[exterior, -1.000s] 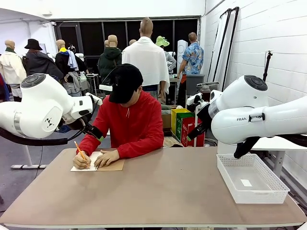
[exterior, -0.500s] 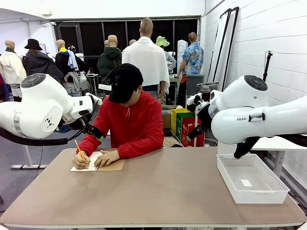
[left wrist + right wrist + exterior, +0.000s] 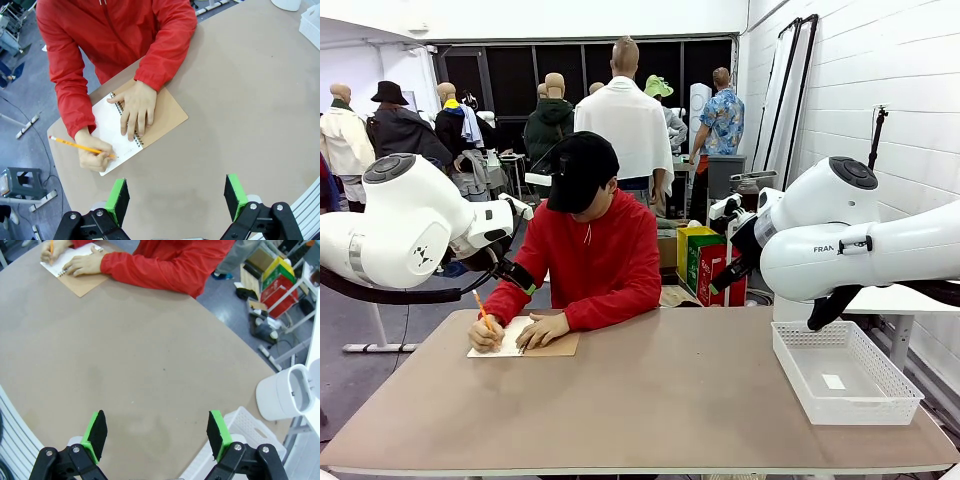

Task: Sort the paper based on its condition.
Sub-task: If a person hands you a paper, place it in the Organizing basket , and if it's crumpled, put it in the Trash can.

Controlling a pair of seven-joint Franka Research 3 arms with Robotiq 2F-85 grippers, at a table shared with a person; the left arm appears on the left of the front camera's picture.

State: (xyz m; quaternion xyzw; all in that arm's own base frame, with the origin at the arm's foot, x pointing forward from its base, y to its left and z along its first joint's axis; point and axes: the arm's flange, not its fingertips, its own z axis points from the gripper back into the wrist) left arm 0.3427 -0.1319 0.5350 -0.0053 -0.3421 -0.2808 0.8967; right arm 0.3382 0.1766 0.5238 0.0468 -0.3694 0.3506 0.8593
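Observation:
A person in a red top [image 3: 590,260] sits at the far side and writes with an orange pencil [image 3: 75,145] on the white page [image 3: 107,117] of a spiral-bound notebook with a brown cover [image 3: 167,112]. The other hand [image 3: 136,107] lies flat on the notebook. The paper, as loose sheets, is out of view. My left gripper [image 3: 177,200] hangs open high above the table, just on my side of the notebook, with nothing between its green pads. My right gripper [image 3: 157,437] is also open and empty, above the bare middle of the table.
A white mesh basket [image 3: 843,405] stands at the table's right side, with a small white label on its floor. Its corner is visible below my right gripper [image 3: 240,432]. A white open bin stands at the table's right edge.
The person's writing hand and pencil have shifted slightly on the page. Neither arm has moved.

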